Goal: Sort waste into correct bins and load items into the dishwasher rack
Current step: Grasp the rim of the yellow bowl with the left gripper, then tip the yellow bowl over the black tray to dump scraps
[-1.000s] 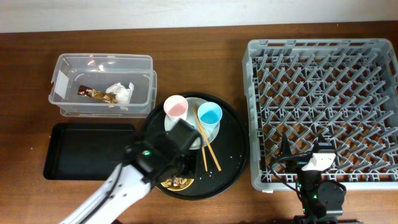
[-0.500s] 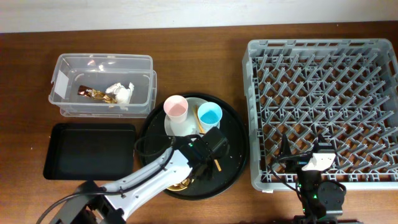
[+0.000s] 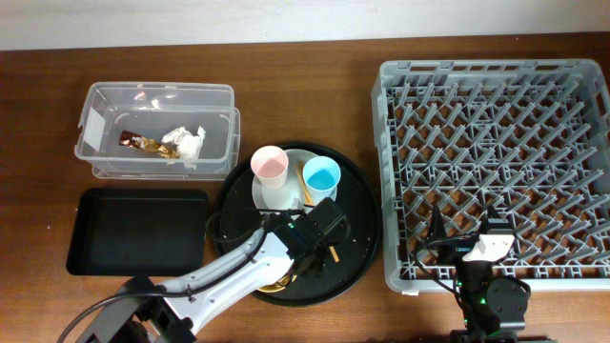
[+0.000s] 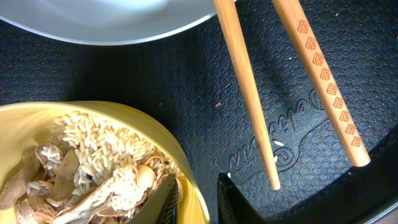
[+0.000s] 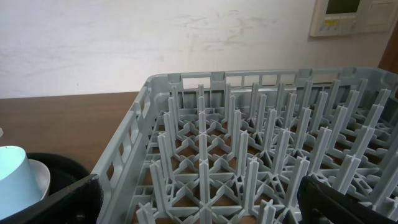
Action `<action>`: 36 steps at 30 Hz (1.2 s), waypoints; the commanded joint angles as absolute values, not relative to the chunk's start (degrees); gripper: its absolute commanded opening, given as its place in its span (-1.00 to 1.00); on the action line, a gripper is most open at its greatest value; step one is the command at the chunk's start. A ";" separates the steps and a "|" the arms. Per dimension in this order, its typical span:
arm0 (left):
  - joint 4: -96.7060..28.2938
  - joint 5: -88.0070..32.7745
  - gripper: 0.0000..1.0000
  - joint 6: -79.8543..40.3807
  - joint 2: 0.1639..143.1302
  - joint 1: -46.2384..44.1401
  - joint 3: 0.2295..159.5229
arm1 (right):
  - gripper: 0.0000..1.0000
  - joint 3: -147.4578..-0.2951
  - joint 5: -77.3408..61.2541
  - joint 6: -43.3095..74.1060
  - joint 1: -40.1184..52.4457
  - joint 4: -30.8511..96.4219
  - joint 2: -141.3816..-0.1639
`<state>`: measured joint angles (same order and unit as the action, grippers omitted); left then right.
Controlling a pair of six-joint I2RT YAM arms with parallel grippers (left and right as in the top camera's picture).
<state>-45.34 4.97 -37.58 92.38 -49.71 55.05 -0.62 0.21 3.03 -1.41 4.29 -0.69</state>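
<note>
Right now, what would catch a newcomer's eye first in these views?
The big grey dishwasher rack fills the right of the overhead view, nothing on its pegs. On the round black tray at centre, the left gripper straddles the rim of the yellow bowl of rice and food scraps, with the wooden chopsticks lying beside it.

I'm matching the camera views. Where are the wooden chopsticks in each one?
Overhead: chopsticks at centre on the round black tray, partly hidden by the left arm.
Left wrist: chopsticks at upper right, lying on the tray.
Right wrist: not in view.
Shared landmark: the round black tray.
</note>
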 commanded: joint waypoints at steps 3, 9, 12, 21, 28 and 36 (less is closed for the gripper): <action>-45.04 5.87 -0.65 -38.17 93.01 -49.89 54.46 | 0.96 -0.32 0.84 3.49 -1.13 4.58 -0.36; -44.56 6.92 -0.90 -38.17 93.01 -49.87 54.46 | 0.96 -0.32 0.84 3.49 -1.13 4.58 -0.36; -44.56 6.90 -0.88 -38.17 93.01 -49.89 54.46 | 0.97 -0.32 0.84 3.49 -1.13 4.58 -0.36; -45.06 6.87 -0.58 -38.15 92.31 -50.00 54.33 | 0.96 -0.32 0.84 3.49 -1.13 4.58 -0.36; -42.92 6.92 -0.92 -38.15 92.40 -49.93 52.64 | 0.96 -0.32 0.84 3.49 -1.13 4.58 -0.36; -54.52 6.94 -0.99 -34.28 86.52 -44.16 62.19 | 0.96 -0.32 0.84 3.49 -1.13 4.58 -0.36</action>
<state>-52.80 6.90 -37.54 91.53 -46.28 58.08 -0.62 0.21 3.01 -1.41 4.29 -0.69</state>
